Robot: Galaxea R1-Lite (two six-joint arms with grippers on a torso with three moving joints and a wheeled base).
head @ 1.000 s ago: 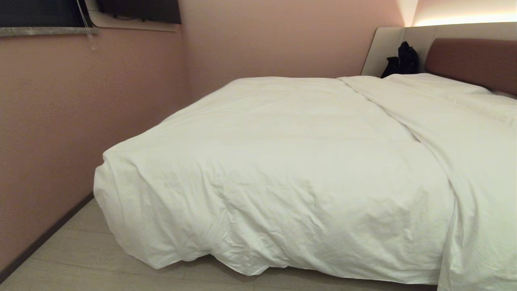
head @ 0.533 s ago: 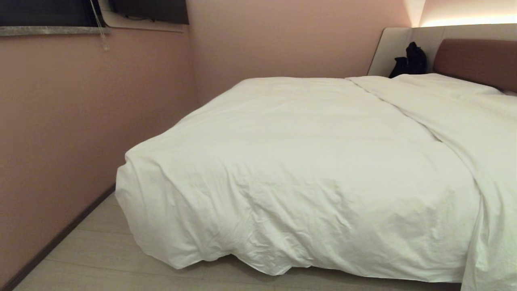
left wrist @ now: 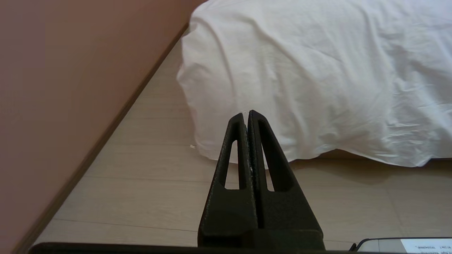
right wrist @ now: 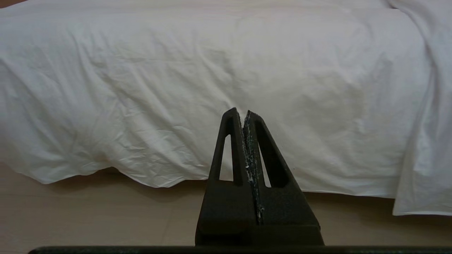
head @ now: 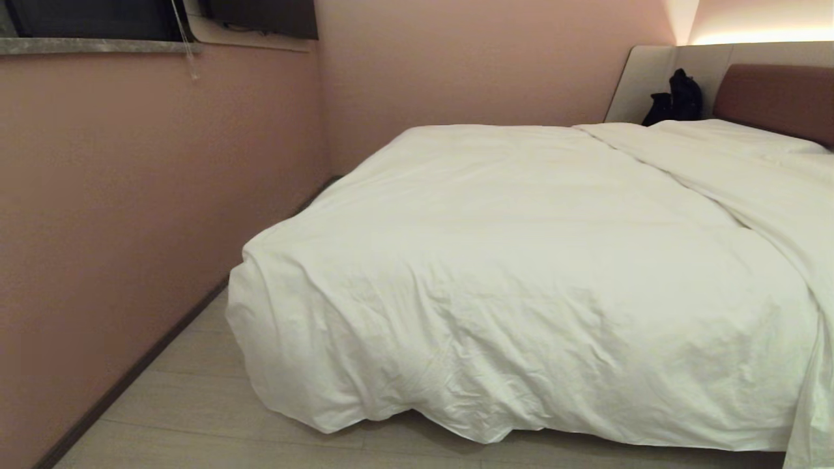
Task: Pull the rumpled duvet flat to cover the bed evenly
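Honestly looks nearly done: the puffy white wrinkled duvet covers the wide low bed, hanging over its foot. Left gripper and right gripper hang short of it, jaws pressed together, empty; only a fold toward the headboard side seems left.

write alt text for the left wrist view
The shut left end effector points at the duvet corner hanging off the bed's foot almost to the pale floor. A pink wall runs alongside.
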